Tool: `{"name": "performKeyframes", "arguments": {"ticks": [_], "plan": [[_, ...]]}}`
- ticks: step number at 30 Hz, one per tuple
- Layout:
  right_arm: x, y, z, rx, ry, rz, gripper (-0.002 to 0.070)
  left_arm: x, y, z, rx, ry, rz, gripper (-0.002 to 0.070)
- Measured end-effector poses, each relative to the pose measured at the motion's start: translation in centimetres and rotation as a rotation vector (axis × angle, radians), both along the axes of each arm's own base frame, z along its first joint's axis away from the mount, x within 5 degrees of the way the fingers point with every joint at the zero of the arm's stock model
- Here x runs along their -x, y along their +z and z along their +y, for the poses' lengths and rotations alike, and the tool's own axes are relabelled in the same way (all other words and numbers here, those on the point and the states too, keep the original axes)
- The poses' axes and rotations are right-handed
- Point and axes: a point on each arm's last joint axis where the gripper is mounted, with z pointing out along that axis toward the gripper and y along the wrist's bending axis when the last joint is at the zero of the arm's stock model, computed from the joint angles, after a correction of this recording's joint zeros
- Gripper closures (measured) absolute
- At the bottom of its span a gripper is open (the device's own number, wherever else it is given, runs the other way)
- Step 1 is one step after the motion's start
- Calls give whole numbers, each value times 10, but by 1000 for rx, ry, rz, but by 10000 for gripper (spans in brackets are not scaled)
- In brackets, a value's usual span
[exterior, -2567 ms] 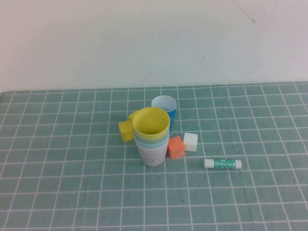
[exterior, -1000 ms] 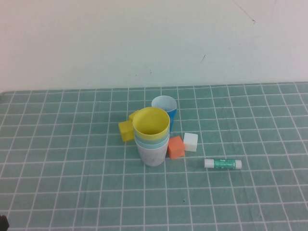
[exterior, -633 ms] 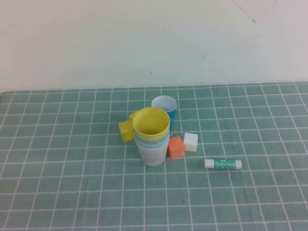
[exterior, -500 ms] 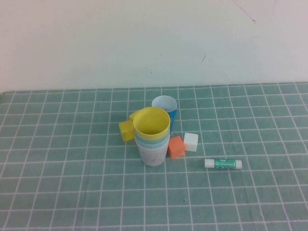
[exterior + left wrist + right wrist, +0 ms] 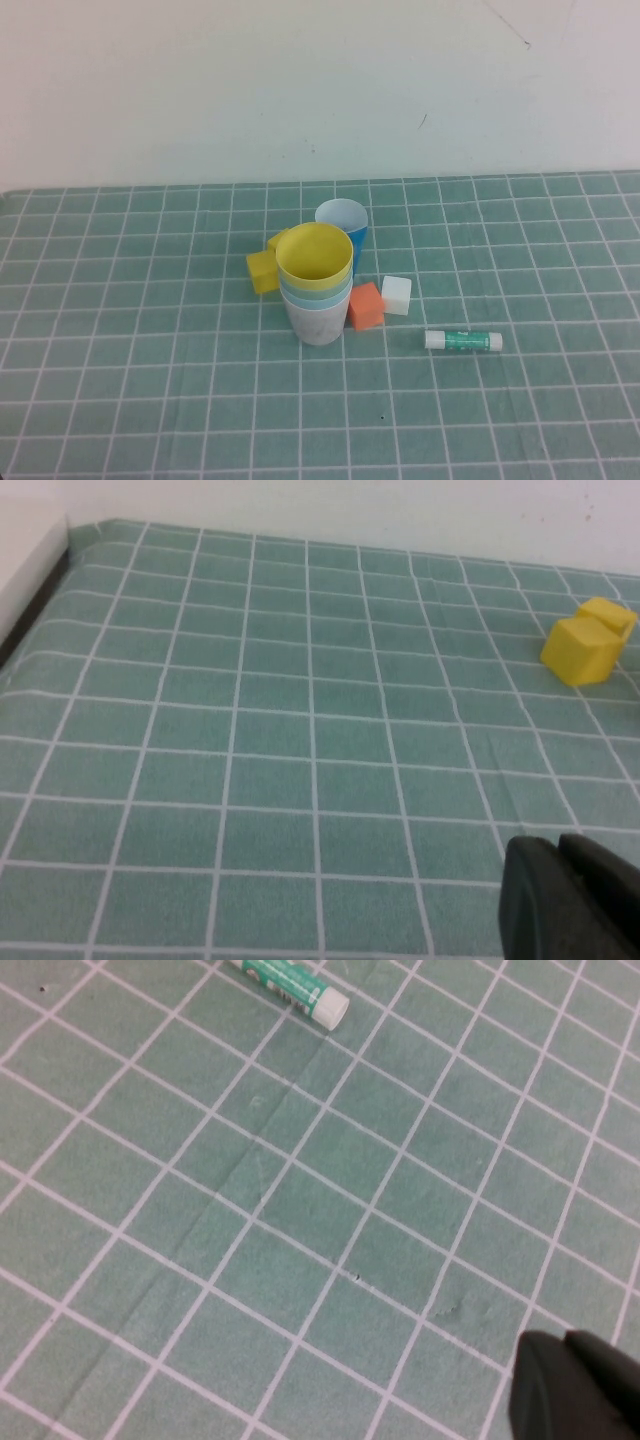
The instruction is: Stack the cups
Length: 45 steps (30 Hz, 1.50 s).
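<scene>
Cups number four in the high view. Three are nested upright into one stack near the middle of the green checked cloth (image 5: 120, 400): a yellow cup (image 5: 314, 256) on top, a pale green cup (image 5: 316, 292) seen as a rim band beneath it, and a whitish-pink cup (image 5: 318, 322) at the bottom, standing on the cloth. A blue cup (image 5: 343, 222) stands alone — upright, just behind the stack, toward the wall.

Four small cubes are counted around the stack: two yellow cubes (image 5: 262, 270) together on its left, an orange cube (image 5: 365, 305) touching its right side, and a white cube (image 5: 396, 295) just beyond the orange one. One glue stick (image 5: 462, 340) lies on its side, near the cubes on the right.

The left gripper (image 5: 568, 900) is seen only in its wrist view, above bare cloth with the yellow cubes well off; the right gripper (image 5: 572, 1388) likewise, above bare cloth away from the glue stick. Their fingers appear only as dark tips — together, with nothing between them.
</scene>
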Motion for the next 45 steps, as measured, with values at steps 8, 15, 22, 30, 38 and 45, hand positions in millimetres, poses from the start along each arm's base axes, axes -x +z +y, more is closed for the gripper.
{"name": "performKeyframes", "arguments": {"ticks": [8, 15, 22, 30, 38, 45], "plan": [[0, 0, 0, 0, 0, 0, 678, 0, 0, 0, -30, -9, -2, 676], [0, 0, 0, 0, 0, 0, 678, 0, 0, 0, -32, -7, -2, 676], [0, 0, 0, 0, 0, 0, 678, 0, 0, 0, -35, -8, -3, 676], [0, 0, 0, 0, 0, 0, 678, 0, 0, 0, -35, -8, -3, 676], [4, 4, -5, -10, -16, -38, 678, 0, 0, 0, -35, -8, -3, 676], [16, 12, -28, -80, -198, -209, 678, 0, 0, 0, -33, -8, -2, 676]]}}
